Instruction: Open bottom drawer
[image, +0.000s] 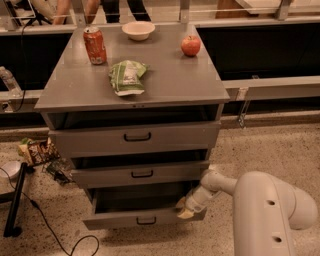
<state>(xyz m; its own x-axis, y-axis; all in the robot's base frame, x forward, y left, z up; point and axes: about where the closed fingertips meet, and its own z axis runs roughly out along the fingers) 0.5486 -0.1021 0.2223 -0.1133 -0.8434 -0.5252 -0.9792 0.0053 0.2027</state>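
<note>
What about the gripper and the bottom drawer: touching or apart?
Touching. Camera view: the gripper covers the bottom drawer at its right front corner.

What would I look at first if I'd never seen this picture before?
Probably the big white robot arm at the bottom right, with its gripper down at the right end of the bottom drawer, which sticks out partly open. Next comes the top of the grey cabinet, holding a red can at the back left, a white bowl behind, a red apple at the back right and a green bag in the middle.
</note>
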